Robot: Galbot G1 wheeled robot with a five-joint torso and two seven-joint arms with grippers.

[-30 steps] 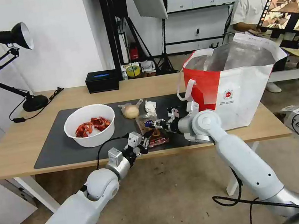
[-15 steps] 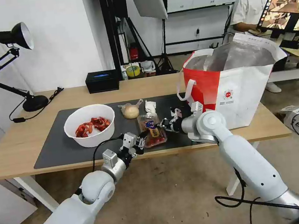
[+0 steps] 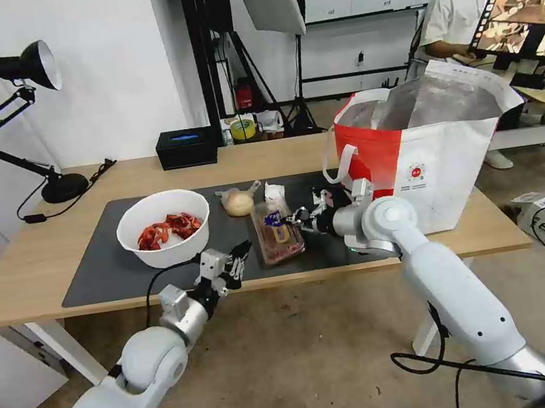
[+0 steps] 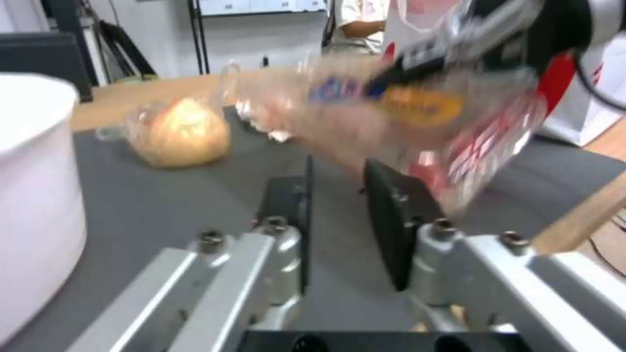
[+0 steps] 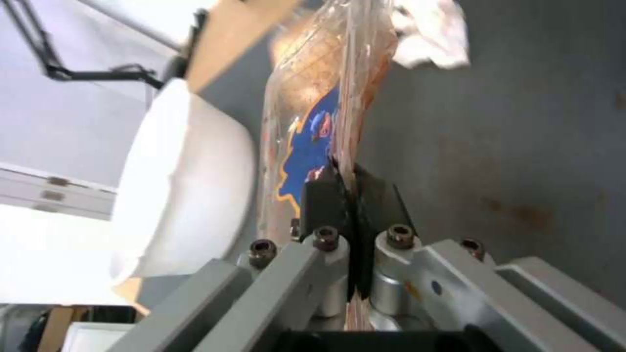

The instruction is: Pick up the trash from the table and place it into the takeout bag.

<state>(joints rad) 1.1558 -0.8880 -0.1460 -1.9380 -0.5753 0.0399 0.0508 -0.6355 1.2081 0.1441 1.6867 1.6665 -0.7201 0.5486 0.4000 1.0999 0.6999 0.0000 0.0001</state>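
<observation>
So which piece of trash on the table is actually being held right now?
The clear plastic tray: the right tool is shut on its edge, lifting it tilted off the mat. The bowl, knotted bag and tissue lie untouched.

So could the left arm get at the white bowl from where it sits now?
Probably yes: the left gripper hangs open at the table's near edge beside the bowl, nothing between them. The right gripper holds the tray clear of that path.

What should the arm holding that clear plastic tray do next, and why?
Probably lift the tray higher and carry it toward the takeout bag. The right end effector is shut on its edge, the left end effector is clear of it, and the bag's top stands open.
</observation>
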